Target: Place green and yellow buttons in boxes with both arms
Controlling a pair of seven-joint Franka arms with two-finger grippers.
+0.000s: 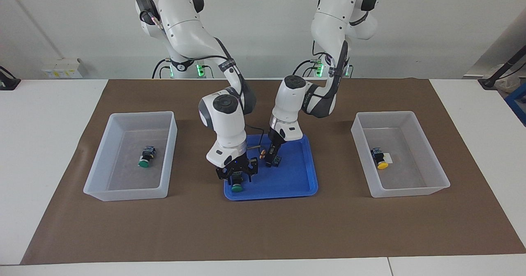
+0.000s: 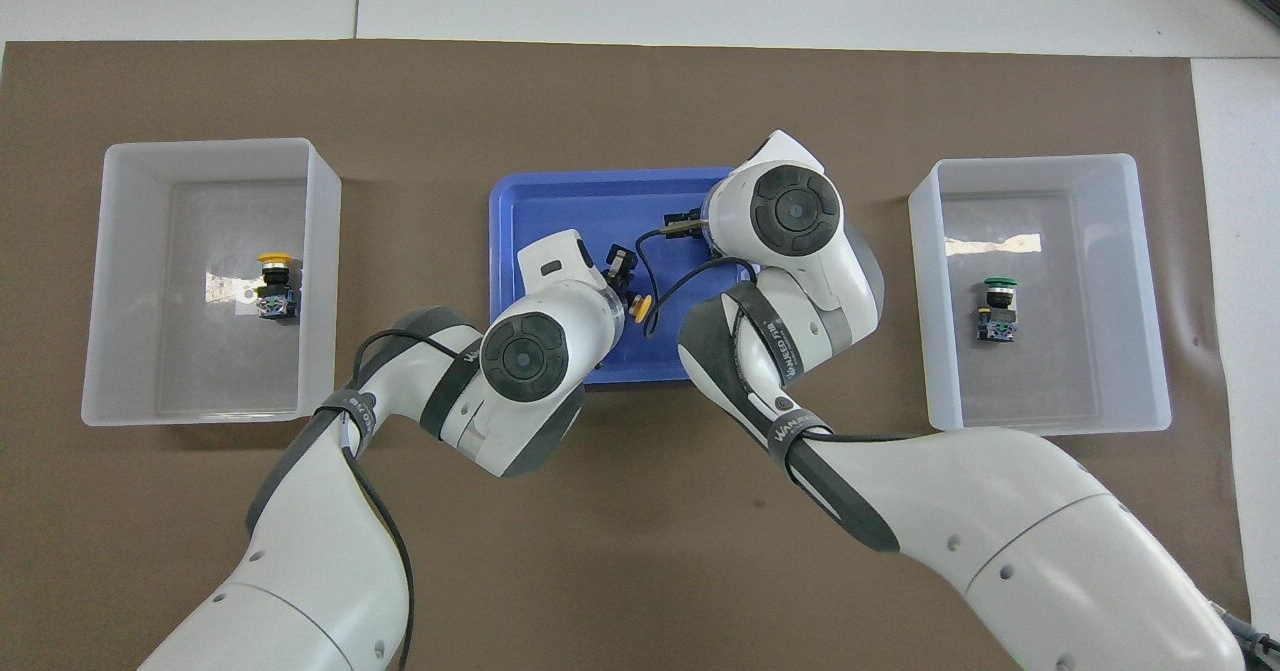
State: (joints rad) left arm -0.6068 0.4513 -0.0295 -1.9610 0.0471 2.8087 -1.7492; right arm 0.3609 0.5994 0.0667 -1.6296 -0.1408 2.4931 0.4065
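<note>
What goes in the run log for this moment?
right gripper: at green button in blue tray | left gripper: at yellow button in tray | each bin: one button

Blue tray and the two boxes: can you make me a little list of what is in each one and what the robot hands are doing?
blue tray: holds one green button and one yellow button
box at right arm's end: one green-capped button inside
box at left arm's end: one yellow-capped button inside
right gripper: low in the tray, fingers either side of the green button
left gripper: low in the tray, at the yellow button
buttons left to box: two
</note>
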